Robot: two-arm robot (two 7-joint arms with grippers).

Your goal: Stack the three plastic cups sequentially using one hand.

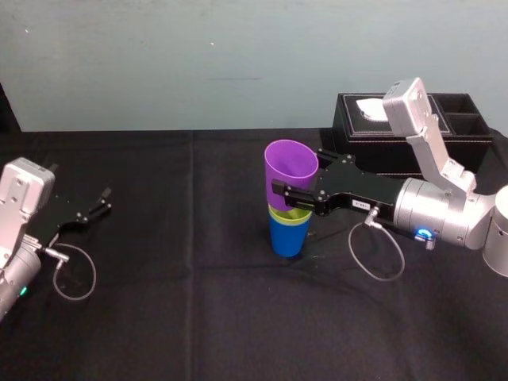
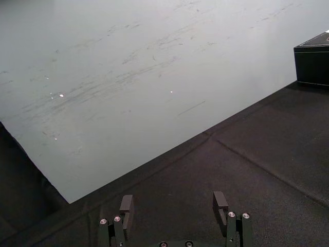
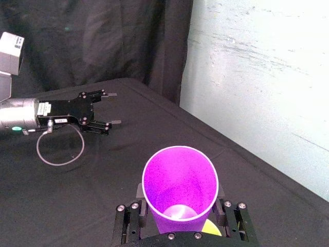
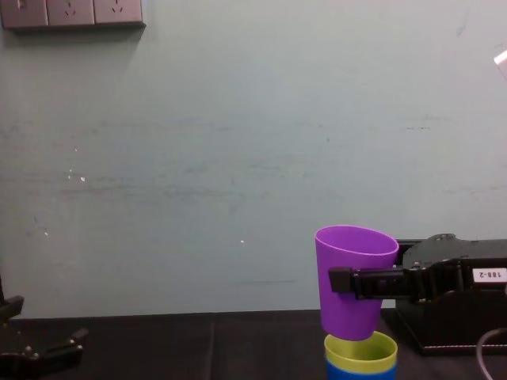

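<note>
On a black-draped table (image 1: 175,317), with a black tissue box (image 1: 349,131) at its far right, the robot's right tool (image 1: 290,181) reaches in from the right and pinches a purple cup (image 1: 290,171) by its sides near mid-table. The purple cup hangs slightly tilted, its base at the mouth of a yellow-green cup (image 1: 290,217) that sits nested in a blue cup (image 1: 289,238) standing upright on the cloth. The left tool (image 1: 103,200) lies at the table's left edge, fingers spread and holding nothing.
</note>
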